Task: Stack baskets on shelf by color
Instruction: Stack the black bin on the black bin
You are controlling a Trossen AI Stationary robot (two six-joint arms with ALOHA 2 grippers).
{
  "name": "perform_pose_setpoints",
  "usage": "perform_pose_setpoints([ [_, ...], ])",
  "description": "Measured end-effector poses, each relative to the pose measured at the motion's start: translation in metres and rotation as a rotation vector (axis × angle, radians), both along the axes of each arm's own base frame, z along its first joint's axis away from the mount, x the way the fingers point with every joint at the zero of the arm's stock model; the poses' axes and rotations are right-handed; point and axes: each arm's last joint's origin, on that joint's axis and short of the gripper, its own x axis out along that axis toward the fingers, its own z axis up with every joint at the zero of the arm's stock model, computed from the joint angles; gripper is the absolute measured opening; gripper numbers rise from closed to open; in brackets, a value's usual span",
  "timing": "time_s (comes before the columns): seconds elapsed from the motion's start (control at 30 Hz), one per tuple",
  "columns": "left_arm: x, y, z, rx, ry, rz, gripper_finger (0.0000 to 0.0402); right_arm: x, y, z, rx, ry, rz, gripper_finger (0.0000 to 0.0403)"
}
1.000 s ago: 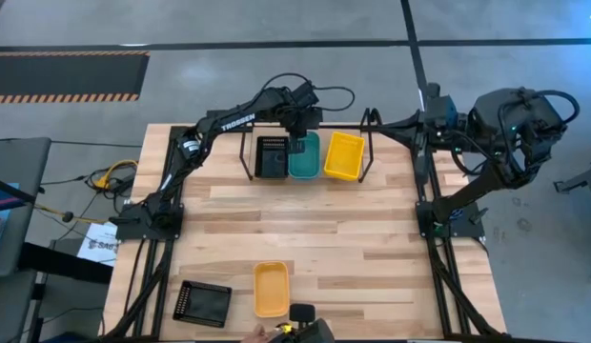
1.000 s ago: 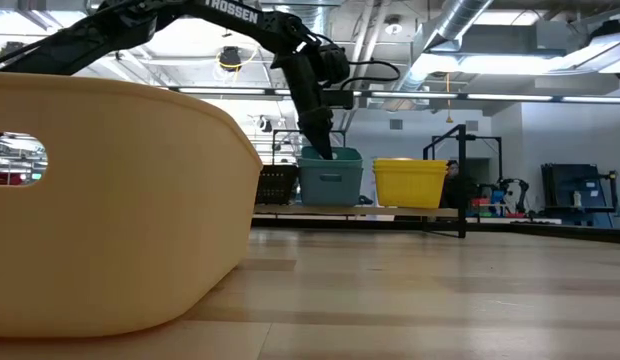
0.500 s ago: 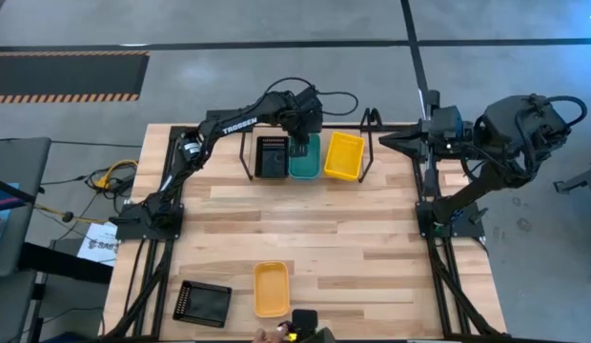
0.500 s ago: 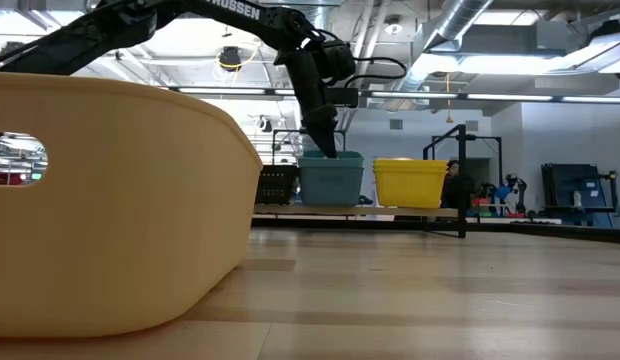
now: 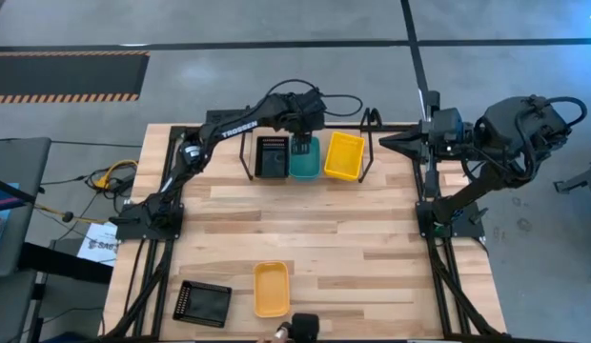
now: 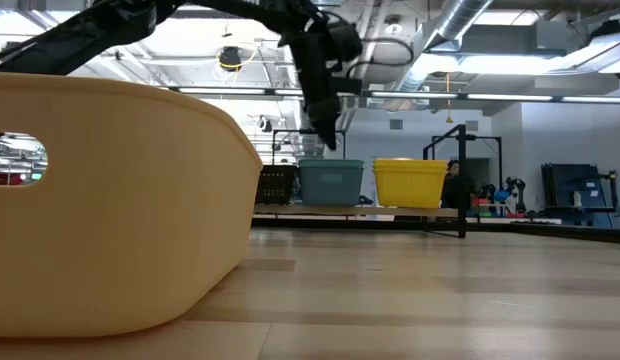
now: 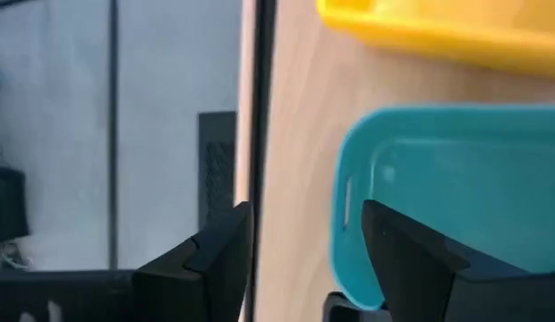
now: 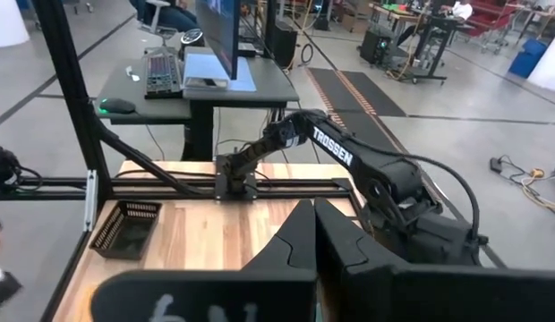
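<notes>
Three baskets stand side by side on the shelf (image 5: 245, 164) at the table's far side: a black basket (image 5: 272, 156), a teal basket (image 5: 305, 162) and a yellow basket (image 5: 344, 155). My left gripper (image 5: 301, 143) hangs open just above the teal basket's far end (image 7: 349, 197), fingers pointing down and clear of its rim in the low view (image 6: 328, 140). My right gripper (image 5: 386, 140) is shut, level, beside the shelf's right end, holding nothing. A yellow-orange basket (image 5: 271, 288) and another black basket (image 5: 203, 303) rest flat on the table near its front edge.
In the low view the near yellow-orange basket (image 6: 110, 200) fills the left foreground. A small dark object (image 5: 303, 326) sits at the table's front edge. Bare wood (image 5: 315, 224) lies between the shelf and the front baskets. The arms' black frames run along both table sides.
My left gripper has opened, let go of the teal basket and risen straight up clear of its rim. The teal basket stays on the shelf between the black and yellow ones. My right gripper has shifted slightly toward the table's near edge.
</notes>
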Motion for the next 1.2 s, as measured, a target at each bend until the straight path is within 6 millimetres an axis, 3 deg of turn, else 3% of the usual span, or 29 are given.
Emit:
perform_pose_setpoints([
  [0.17, -0.009, -0.022, 0.036, 0.004, -0.104, 0.038, 0.0197, 0.0, -0.001, -0.002, -0.01, 0.018, -0.003, 0.0008],
  [0.47, -0.078, -0.079, 0.118, -0.218, -0.22, 0.214, 0.0197, 0.0, -0.006, -0.003, -0.065, 0.042, -0.024, 0.0008],
  [0.6, -0.113, -0.11, 0.141, -0.38, -0.209, 0.302, 0.0197, 0.0, -0.009, -0.006, -0.081, 0.079, -0.035, 0.0008],
  [0.8, -0.145, -0.162, 0.171, -0.52, -0.322, 0.289, 0.0197, 0.003, -0.012, -0.011, -0.096, 0.128, -0.061, 0.0008],
  [1.03, -0.169, -0.228, 0.169, -0.605, -0.285, 0.263, 0.0197, 0.005, -0.012, -0.016, -0.118, 0.18, -0.037, 0.0008],
  [1.2, -0.18, -0.263, 0.135, -0.674, -0.139, 0.383, 0.0197, 0.005, -0.011, -0.015, -0.11, 0.177, -0.011, 0.0008],
])
